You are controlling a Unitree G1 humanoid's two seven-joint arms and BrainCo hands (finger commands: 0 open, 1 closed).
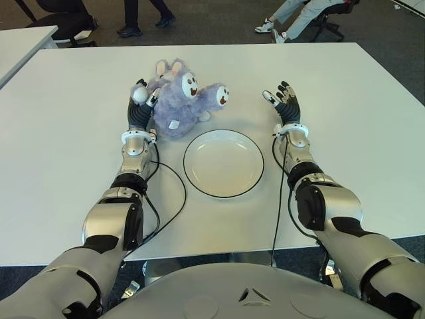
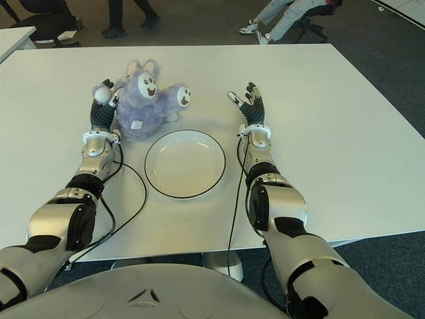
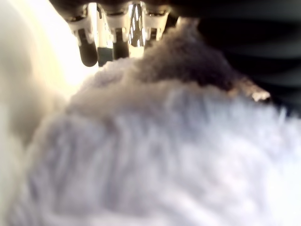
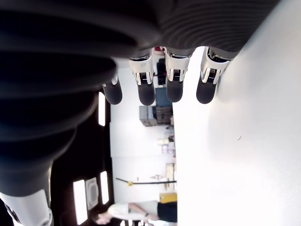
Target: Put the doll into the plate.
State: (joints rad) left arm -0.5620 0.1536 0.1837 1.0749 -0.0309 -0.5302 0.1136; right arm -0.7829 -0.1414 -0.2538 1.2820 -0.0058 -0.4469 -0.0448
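A fluffy purple doll [image 1: 178,106] with white face and paws lies on the white table [image 1: 345,133], just behind the left part of the white plate [image 1: 224,195], which has a dark rim and holds nothing. My left hand [image 1: 139,106] is pressed against the doll's left side, and one white paw lies over its fingers. In the left wrist view the fingers [image 3: 115,42] stretch out straight above the doll's fur [image 3: 164,155], not curled around it. My right hand [image 1: 284,100] shows to the right of the plate, fingers [image 4: 146,92] spread, holding nothing.
Black cables [image 1: 174,174] run from both wrists across the table near the plate. Beyond the far edge are chairs and people's legs [image 1: 292,16]. Another table's corner [image 1: 20,46] shows at the far left.
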